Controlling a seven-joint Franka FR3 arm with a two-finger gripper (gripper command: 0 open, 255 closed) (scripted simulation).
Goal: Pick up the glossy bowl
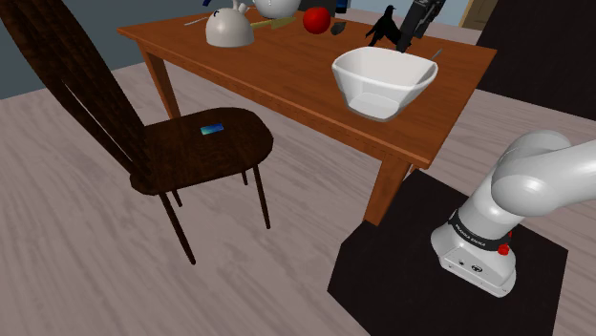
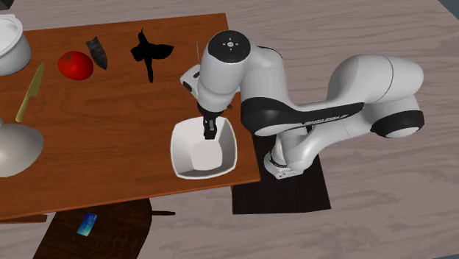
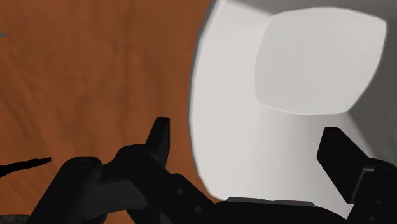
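A glossy white bowl (image 1: 382,81) (image 2: 204,149) (image 3: 299,70) with a squarish rim stands upright near the corner of the brown wooden table (image 1: 287,72) (image 2: 110,147), closest to the arm's stand. My black gripper (image 1: 404,44) (image 2: 210,131) (image 3: 251,149) hangs open just over the bowl's far rim. In the wrist view one finger (image 3: 159,137) is over the bare wood outside the bowl. The other finger (image 3: 343,159) is over the bowl's inside, so the wall lies between them, untouched.
Further along the table are a red round fruit (image 1: 317,20) (image 2: 75,65), a black bird-like figure (image 1: 384,24) (image 2: 149,53), a grey dome (image 1: 229,29) (image 2: 15,147) and a knife (image 2: 29,92). A dark chair (image 1: 191,148) carrying a blue card (image 1: 212,128) stands beside the table.
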